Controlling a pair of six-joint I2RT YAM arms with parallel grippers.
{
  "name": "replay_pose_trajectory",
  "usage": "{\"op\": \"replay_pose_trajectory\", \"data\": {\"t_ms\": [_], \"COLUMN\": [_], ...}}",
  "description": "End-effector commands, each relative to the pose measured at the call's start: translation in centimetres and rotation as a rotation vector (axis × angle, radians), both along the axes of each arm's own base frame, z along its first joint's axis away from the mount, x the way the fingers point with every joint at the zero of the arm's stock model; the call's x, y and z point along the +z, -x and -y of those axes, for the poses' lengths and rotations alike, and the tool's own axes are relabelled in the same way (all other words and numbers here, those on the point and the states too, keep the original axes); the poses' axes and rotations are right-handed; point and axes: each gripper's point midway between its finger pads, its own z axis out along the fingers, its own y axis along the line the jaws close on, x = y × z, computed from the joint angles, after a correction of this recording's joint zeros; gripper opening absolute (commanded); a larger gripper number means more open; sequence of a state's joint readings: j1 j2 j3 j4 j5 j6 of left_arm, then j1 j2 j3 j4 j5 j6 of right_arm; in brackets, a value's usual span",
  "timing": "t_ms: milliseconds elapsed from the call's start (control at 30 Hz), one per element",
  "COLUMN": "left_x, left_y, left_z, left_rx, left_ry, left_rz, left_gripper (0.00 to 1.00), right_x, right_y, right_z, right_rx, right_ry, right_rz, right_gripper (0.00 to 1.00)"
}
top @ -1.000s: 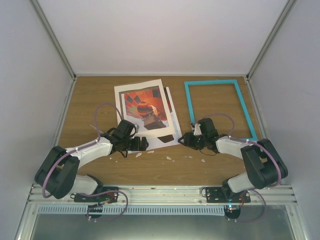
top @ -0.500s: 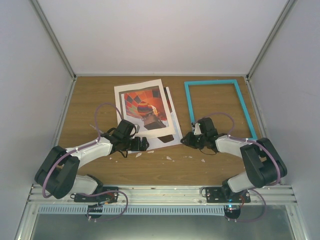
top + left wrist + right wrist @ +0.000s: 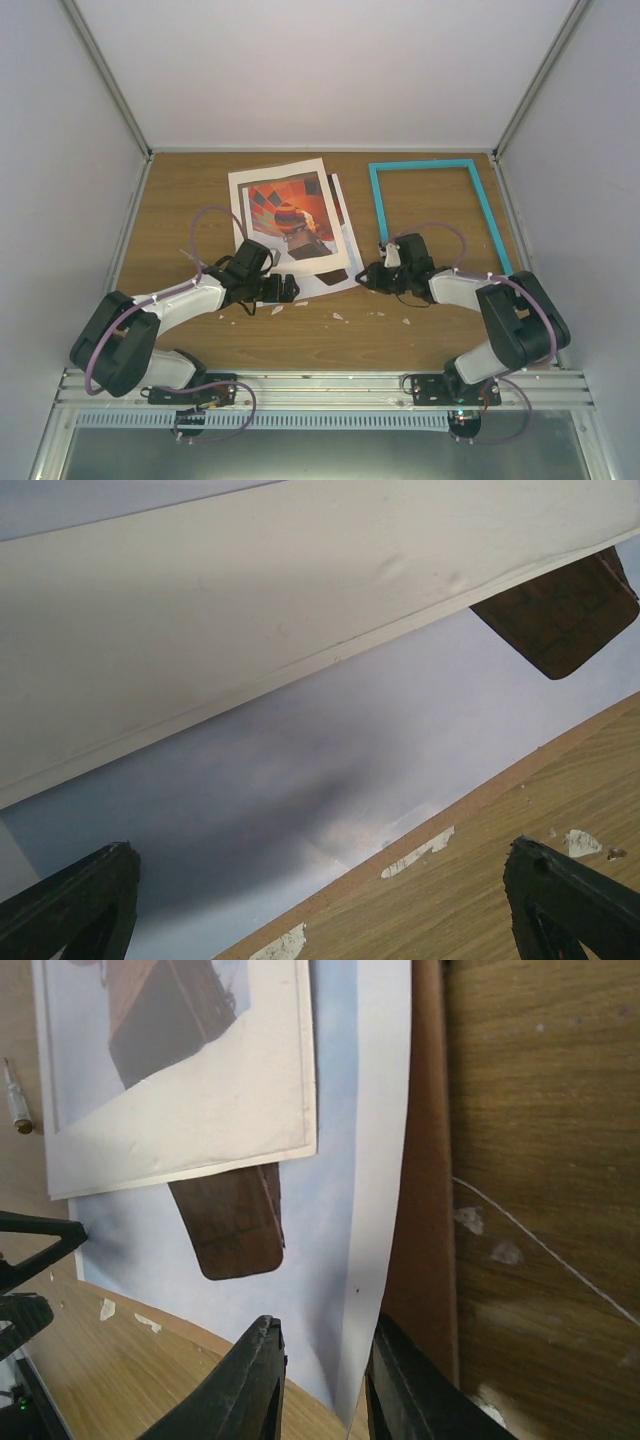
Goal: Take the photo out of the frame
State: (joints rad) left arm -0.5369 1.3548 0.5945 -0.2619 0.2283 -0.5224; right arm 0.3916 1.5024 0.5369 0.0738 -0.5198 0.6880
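The photo (image 3: 330, 1210) is a pale blue print with a brown basket (image 3: 235, 1225). It lies mostly hidden under a white-edged sheet (image 3: 290, 212) that carries an orange picture. The empty turquoise frame (image 3: 430, 163) lies flat at the back right. My right gripper (image 3: 362, 275) is at the stack's near right corner. Its fingers (image 3: 255, 1385) are apart, either side of the photo's raised white edge. My left gripper (image 3: 290, 288) is wide open at the stack's near edge, with the photo (image 3: 300, 780) just ahead of it and nothing between its fingers (image 3: 570, 900).
A brown board strip (image 3: 425, 1160) shows under the photo's right edge. White paper flecks (image 3: 340, 316) dot the wooden table (image 3: 180, 200) near the grippers. A small metal pin (image 3: 15, 1095) lies left of the stack. Grey walls enclose the table.
My right gripper has partly closed its fingers at the stack's corner. The left arm and the sheets look unchanged.
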Motion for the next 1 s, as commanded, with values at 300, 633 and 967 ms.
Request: {"op": "replay_pose_trajectory", "data": {"t_ms": [300,633,967], "left_x": [-2.1,-2.2,-2.1], "left_y": [2.5,2.6,2.7], "left_z": [-0.4,-0.4,-0.3], "left_rx": [-0.030,-0.035,-0.044], "left_ry": [-0.029,-0.026,-0.023], "left_rz": [-0.097,-0.099,-0.094], "left_gripper": [0.99,0.99,0.99], "right_x": [1.6,1.2,0.3], "right_y": [-4.2,-6.9,-11.0], "right_z": [-0.6,-1.9,-2.3], "right_rx": [0.067,0.126,0.100], "right_ry": [-0.126,-0.152,-0.194], "right_rz": [0.113,0.108,0.108], "right_gripper": [0.31,0.30,0.27]}}
